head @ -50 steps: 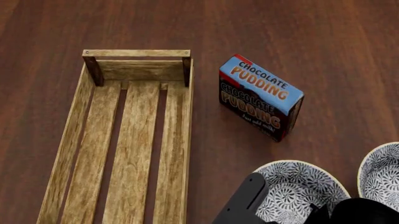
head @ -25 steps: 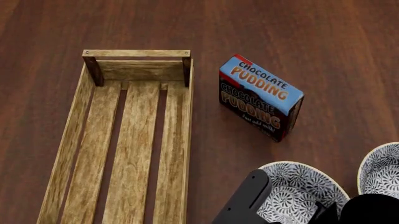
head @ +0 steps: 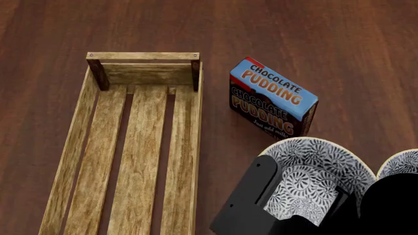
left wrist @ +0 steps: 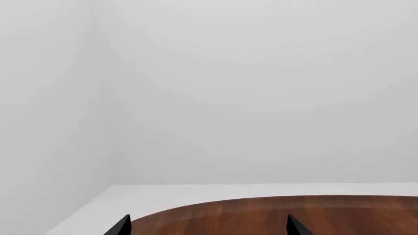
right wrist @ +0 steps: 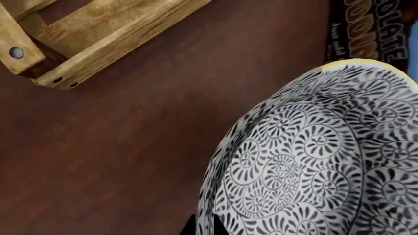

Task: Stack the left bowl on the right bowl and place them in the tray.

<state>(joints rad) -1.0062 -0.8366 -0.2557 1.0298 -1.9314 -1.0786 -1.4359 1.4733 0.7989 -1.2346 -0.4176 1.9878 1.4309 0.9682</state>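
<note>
the right gripper (head: 307,215) is clamped on the near rim of the left bowl (head: 313,181), a black-and-white patterned bowl held tilted just in front of the chocolate pudding box (head: 271,100), with the right bowl (head: 398,164) peeking beside it. the slatted wooden tray (head: 98,147) lies well to the left on the dark wood table (head: 339,39). the left gripper (left wrist: 207,227) shows only 2 fingertips, spread apart, holding nothing.

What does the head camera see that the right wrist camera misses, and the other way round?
Only the head view shows the second bowl at its edge, the tray's slatted length and the right claw at the left bowl. Only the right wrist view shows that bowl's pattern close up. Both show the bowl, the tray, the pudding box and the table.
</note>
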